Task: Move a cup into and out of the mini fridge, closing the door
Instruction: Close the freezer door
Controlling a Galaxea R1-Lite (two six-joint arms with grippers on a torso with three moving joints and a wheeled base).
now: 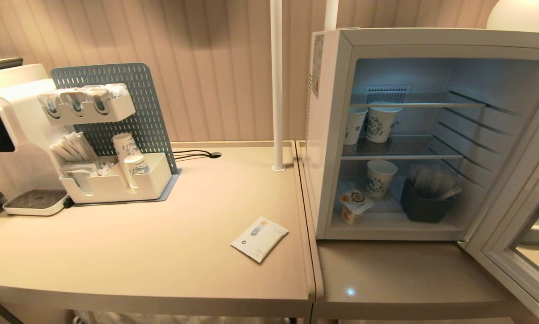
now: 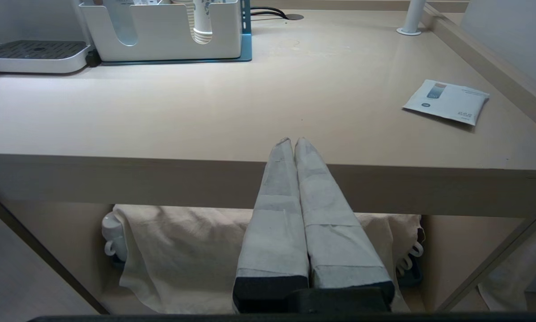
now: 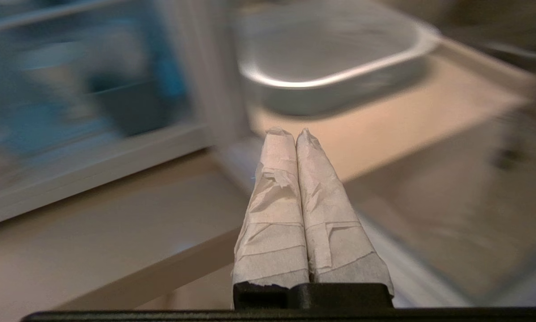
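White mini fridge (image 1: 330, 135) stands with its door (image 1: 512, 252) swung wide.
The cup (image 1: 354, 207) sits on the fridge floor, front left; left gripper (image 2: 293, 142) and right gripper (image 3: 290, 133) both have fingers pressed together, empty, outside the fridge.

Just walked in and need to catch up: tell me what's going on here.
The mini fridge stands with its door swung wide open. The cup sits on the fridge floor near the front, beside a paper cup and a dark bin. Nothing is being held: the right hand is shut and empty near the open door, and the left hand is shut, parked at the table's front edge. A sachet lies on the table.
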